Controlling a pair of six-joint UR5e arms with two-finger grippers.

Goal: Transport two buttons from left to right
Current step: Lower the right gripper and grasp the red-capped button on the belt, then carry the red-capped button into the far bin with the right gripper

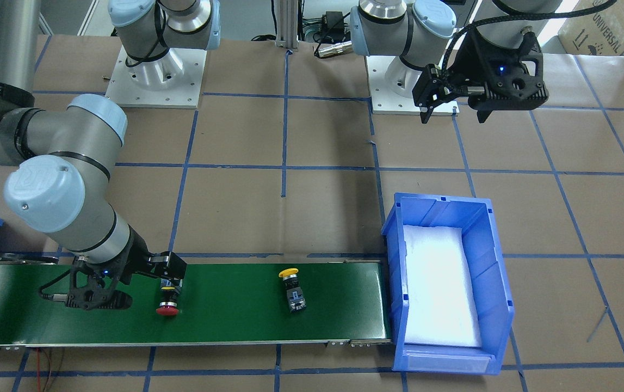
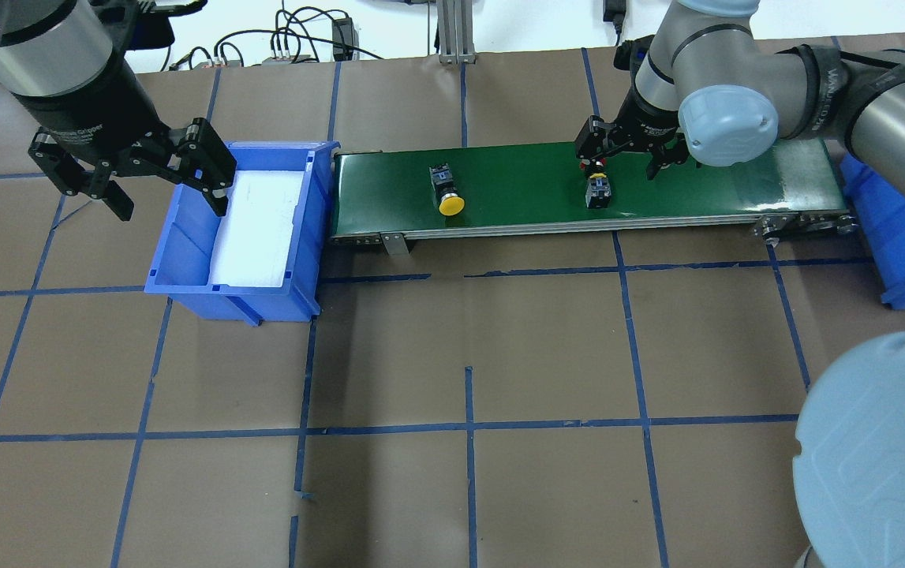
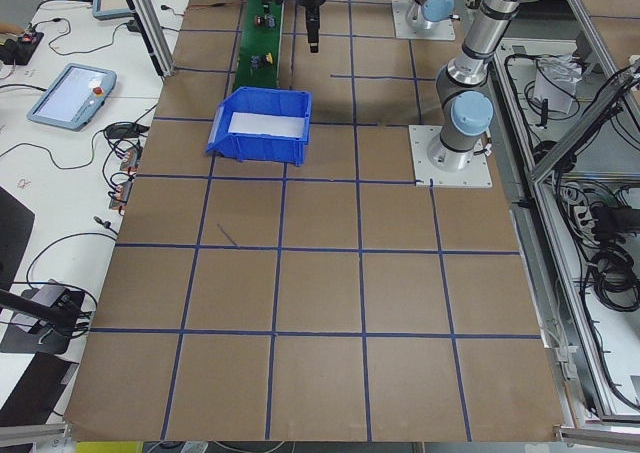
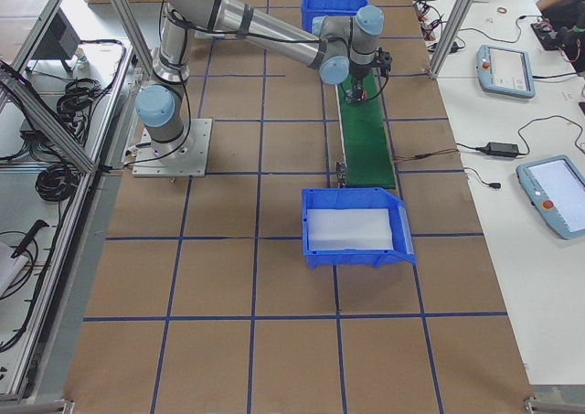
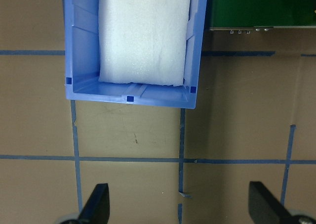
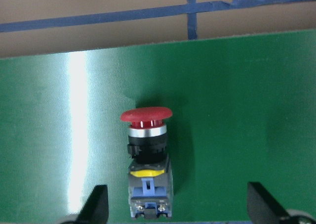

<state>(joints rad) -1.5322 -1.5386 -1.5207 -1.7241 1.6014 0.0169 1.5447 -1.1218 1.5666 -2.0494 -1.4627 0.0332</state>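
Across the table, in the front-facing view, the right gripper (image 1: 170,275) hung low over the green belt (image 1: 224,316), just above the red button (image 1: 168,300) lying on its side. The yellow button (image 1: 292,289) lay well apart on the belt, nearer the blue bin (image 1: 499,305), and the left gripper (image 1: 453,111) hovered toward the robot's base. From overhead, both grippers stood wide and held nothing. The left wrist camera showed only the bin's white padding (image 5: 143,31) and bare paper ahead of its spread fingers (image 5: 96,204). The right wrist camera showed the red button nearer one fingertip (image 6: 98,204) than the other, touching neither. Closing from that offset would likely shove or roll the button on its round cap and leave a skewed, slipping grip. A moving belt would worsen it.
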